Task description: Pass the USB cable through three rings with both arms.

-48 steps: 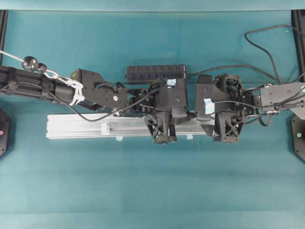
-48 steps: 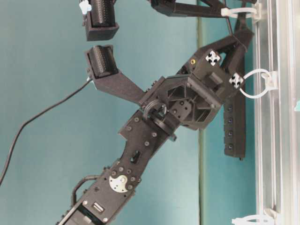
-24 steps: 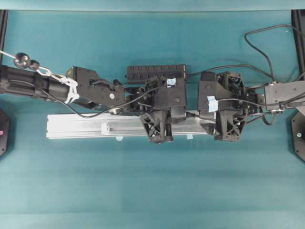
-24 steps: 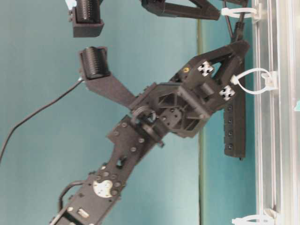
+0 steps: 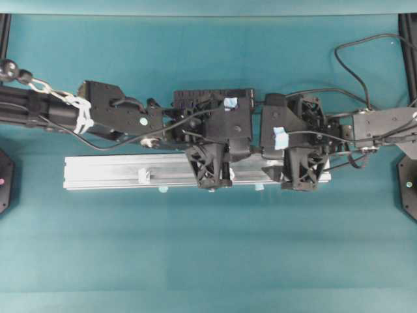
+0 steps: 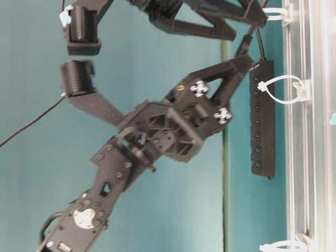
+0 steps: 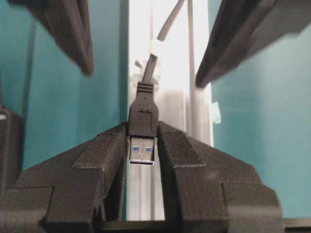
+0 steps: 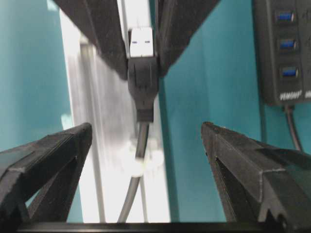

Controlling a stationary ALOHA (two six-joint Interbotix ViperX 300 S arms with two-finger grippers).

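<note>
Teal bench (image 5: 208,261) carrying a long silver rail (image 5: 111,173) lying left to right at mid-scene, black USB hub (image 5: 195,96) just beyond it on the far side. Both arms meeting over the right half of the rail, wrists side by side. Left end effector (image 7: 142,141) clamped narrow on the USB plug (image 7: 143,138), metal tip facing the left wrist camera, USB cable (image 7: 158,43) trailing away along the rail toward the right arm. Cable passing through a whitish ring (image 7: 153,48) just past the plug, seen again in the right wrist view at (image 8: 137,165), so at least one ring looks threaded. Right end effector (image 8: 146,138) standing wide apart, nothing between its fingers, straddling the cable behind that ring, apparently just released or about to regrasp; cannot tell which. Table-level view showing three rings on the rail edge: one at the top (image 6: 275,13), one in the middle (image 6: 283,86), one at the bottom (image 6: 281,244). Bottom ring clearly empty. Cannot tell from this view which of the other two carries the cable. Overhead view showing one ring (image 5: 144,175) on the left part of the rail standing free, well apart from both arms. Judged partway: one ring done for certain, at least one left, likely two; plug needing to travel further left along the rail.
</note>
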